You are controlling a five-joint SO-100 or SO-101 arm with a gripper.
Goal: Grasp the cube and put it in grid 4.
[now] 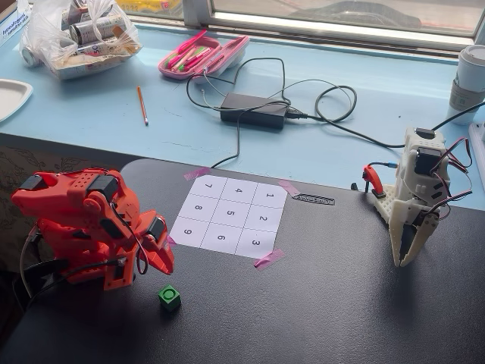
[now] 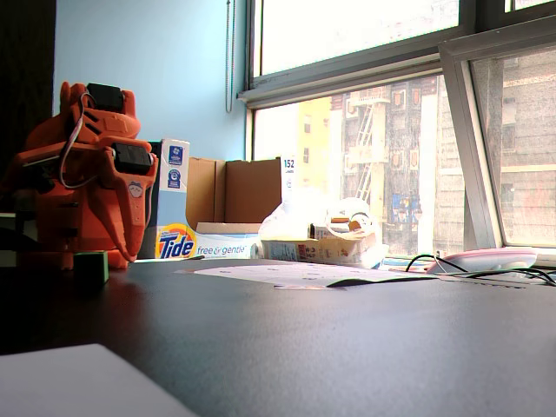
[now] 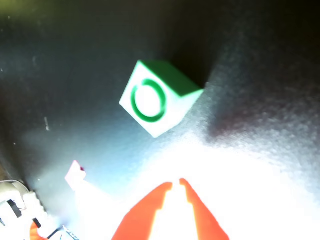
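Observation:
The green cube [image 1: 169, 296] sits on the black table in front of the numbered sheet, off the paper. It also shows in the wrist view [image 3: 160, 97], dimple up, and in a fixed view [image 2: 90, 266]. Grid 4 [image 1: 237, 191] is the top middle cell of the sheet in a fixed view and is bare. My orange gripper [image 1: 161, 259] hangs from the folded arm just above and left of the cube, apart from it. In the wrist view the orange fingertips [image 3: 175, 185] nearly touch, hold nothing, and the cube lies beyond them.
A white second arm [image 1: 415, 205] stands at the table's right. Pink tape [image 1: 269, 259] holds the sheet's corners; a pink scrap [image 3: 75, 175] lies near the gripper. A power brick with cables [image 1: 254, 110], a pencil case and a bag lie on the blue ledge behind.

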